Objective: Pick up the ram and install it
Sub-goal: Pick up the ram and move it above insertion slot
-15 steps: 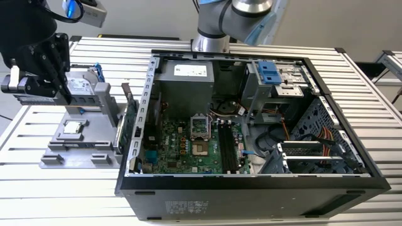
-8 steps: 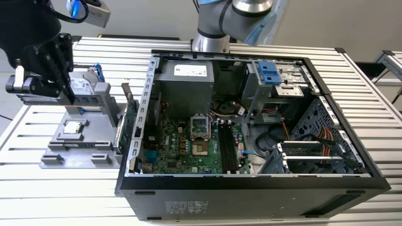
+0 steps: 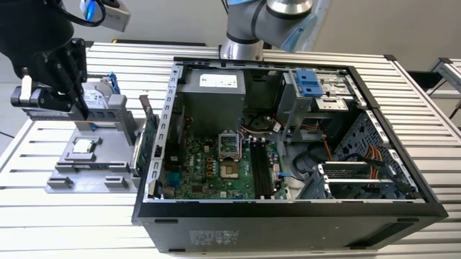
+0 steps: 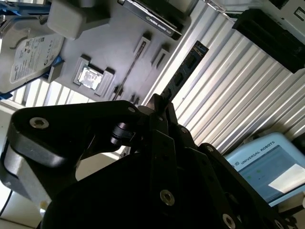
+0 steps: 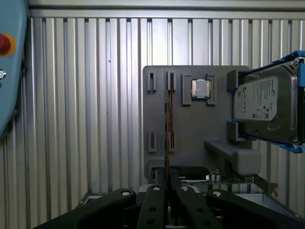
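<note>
The ram point(image 5: 167, 129) is a thin dark strip seen edge-on, sticking out from between my fingertips. In the second wrist view the ram point(image 4: 183, 71) shows its flat dark side over the slatted table. My gripper point(image 5: 167, 187) is shut near the middle of it, as the second wrist view also shows at the gripper point(image 4: 161, 107). In the exterior view my gripper point(image 3: 70, 81) hangs above the grey fixture point(image 3: 86, 175) at the exterior view's left, off to the side of the open computer case point(image 3: 288, 218). The long black memory slots point(image 3: 260, 170) lie on the motherboard inside the case.
On the fixture point(image 5: 190, 143) stand a silver hard drive point(image 3: 97, 100) in a blue bracket and a small square processor point(image 3: 85, 145). A green board point(image 3: 148, 145) stands upright between fixture and case. The arm's base point(image 3: 245, 38) rises behind the case. A pendant point(image 4: 267, 167) lies on the table.
</note>
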Robot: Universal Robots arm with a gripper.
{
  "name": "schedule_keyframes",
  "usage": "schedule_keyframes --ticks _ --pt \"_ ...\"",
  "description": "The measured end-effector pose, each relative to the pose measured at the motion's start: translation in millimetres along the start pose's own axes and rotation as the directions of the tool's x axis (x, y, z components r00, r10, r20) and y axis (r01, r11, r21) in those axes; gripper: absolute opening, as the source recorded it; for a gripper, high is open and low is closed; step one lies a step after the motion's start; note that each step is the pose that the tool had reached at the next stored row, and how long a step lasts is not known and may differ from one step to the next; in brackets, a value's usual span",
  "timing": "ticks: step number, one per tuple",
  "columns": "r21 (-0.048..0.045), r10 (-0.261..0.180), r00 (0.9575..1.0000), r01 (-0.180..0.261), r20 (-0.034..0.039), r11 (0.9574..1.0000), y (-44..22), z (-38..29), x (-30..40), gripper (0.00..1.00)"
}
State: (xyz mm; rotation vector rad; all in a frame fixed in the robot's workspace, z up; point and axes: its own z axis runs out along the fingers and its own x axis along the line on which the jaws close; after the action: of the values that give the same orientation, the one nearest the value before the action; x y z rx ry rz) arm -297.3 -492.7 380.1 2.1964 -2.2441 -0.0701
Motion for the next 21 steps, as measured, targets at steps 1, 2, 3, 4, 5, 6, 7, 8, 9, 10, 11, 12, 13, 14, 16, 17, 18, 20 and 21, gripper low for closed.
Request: schedule_keyframes --ticks 1,2,3,4,5,6,7,8,9,10,11,12,13,14,16,17,18,20,21 --pt "0.0 0.0 1.0 0.0 0.0 1.0 -0.7 0.0 0.0 0.0" --pt "-0.0001 0.0 1.0 0.0 0.0 1.0 -1.4 -0.1 0.0 0.0" --pt "0.0 0.0 1.0 0.0 0.0 1.0 -2.1 -0.1 0.0 0.0" --pt "0.0 0.0 1.0 0.0 0.0 1.0 -2.9 -0.1 -0.1 0.0" --pt "0.0 0.0 1.0 0.0 0.0 1.0 -3.7 -0.1 -0.1 0.0" --pt "-0.0001 0.0 1.0 0.0 -0.0001 1.0 -4.6 -0.2 -0.1 0.0" --pt "0.0 0.0 1.0 0.0 0.0 1.0 -5.4 -0.2 -0.1 0.0" --pt "0.0 0.0 1.0 0.0 0.0 1.0 -6.3 -0.2 -0.1 0.0" --pt "0.0 0.0 1.0 0.0 0.0 1.0 -7.1 -0.2 -0.2 0.0" --pt "0.0 0.0 1.0 0.0 0.0 1.0 -8.1 -0.3 -0.2 0.0" --pt "0.0 0.0 1.0 0.0 0.0 1.0 -8.9 -0.3 -0.2 0.0" --pt "-0.0001 0.0 1.0 0.0 0.0 1.0 -9.7 -0.3 -0.2 0.0" --pt "0.0 0.0 1.0 0.0 0.0 1.0 -10.6 -0.3 -0.2 0.0" --pt "0.0 0.0 1.0 0.0 0.0001 1.0 -11.4 -0.3 -0.3 0.0" --pt "0.0 0.0 1.0 0.0 0.0 1.0 -13.1 -0.4 -0.3 0.0" --pt "0.0 0.0 1.0 0.0 0.0 1.0 -13.8 -0.5 -0.3 0.0" --pt "-0.0001 0.0 1.0 0.0 0.0 1.0 -14.7 -0.5 -0.3 0.0" --pt "0.0001 0.0 1.0 0.0 0.0001 1.0 -16.3 -0.5 -0.4 0.0" --pt "-0.0001 0.0 1.0 0.0 -0.0001 1.0 -17.1 -0.6 -0.4 0.0"
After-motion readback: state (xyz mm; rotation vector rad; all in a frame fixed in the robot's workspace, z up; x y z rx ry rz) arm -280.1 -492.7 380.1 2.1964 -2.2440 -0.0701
